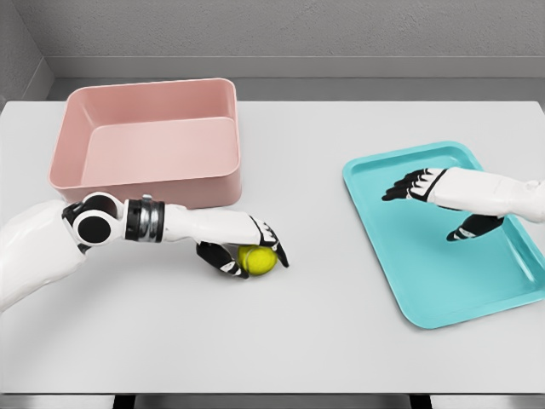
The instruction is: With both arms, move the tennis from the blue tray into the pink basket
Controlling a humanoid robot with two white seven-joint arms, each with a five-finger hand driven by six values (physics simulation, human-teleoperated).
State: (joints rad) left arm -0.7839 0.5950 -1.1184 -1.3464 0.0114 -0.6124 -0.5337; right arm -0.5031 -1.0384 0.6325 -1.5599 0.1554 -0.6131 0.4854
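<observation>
A yellow-green tennis ball (257, 260) rests on the white table, right in front of the pink basket (226, 175). My left hand (247, 251) is curled over it, fingers wrapped around its top and near side. The pink basket stands at the back left and holds nothing. The blue tray (400, 256) lies at the right with nothing in it. My right hand (426, 200) hovers over the tray's middle, fingers spread and holding nothing.
The table's near edge runs along the bottom of the view. A grey wall stands behind the table's far edge.
</observation>
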